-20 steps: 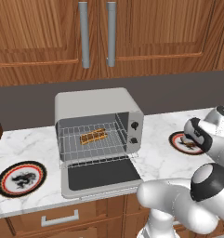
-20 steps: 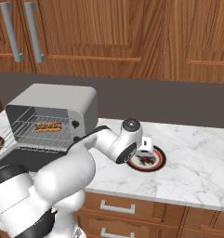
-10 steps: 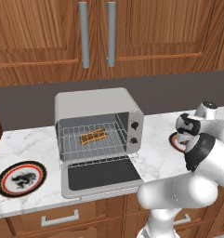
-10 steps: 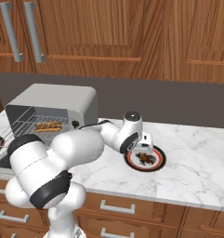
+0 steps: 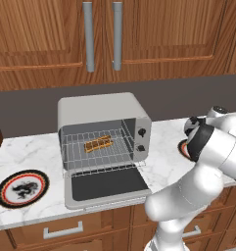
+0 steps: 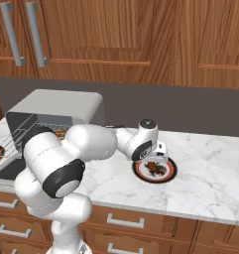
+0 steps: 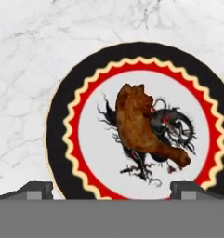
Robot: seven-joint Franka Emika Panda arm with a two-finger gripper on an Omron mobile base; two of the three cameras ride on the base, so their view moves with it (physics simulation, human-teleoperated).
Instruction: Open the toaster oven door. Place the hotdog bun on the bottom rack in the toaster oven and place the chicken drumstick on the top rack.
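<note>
The chicken drumstick (image 7: 143, 128) lies on a patterned plate (image 7: 57, 139) on the counter (image 6: 210, 173), right of the toaster oven (image 5: 102, 135). The end effector (image 7: 111, 188) hovers over it, jaws spread wide and empty, presumably lining up a grasp. The hotdog bun (image 5: 99, 144) sits on a rack; which rack is unclear. The toaster oven door (image 5: 107, 185) lies open.

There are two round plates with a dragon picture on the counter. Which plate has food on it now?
The black-and-red-rimmed plate right of the toaster oven, under the end effector, carries the brown chicken drumstick; the left plate is bare.
</note>
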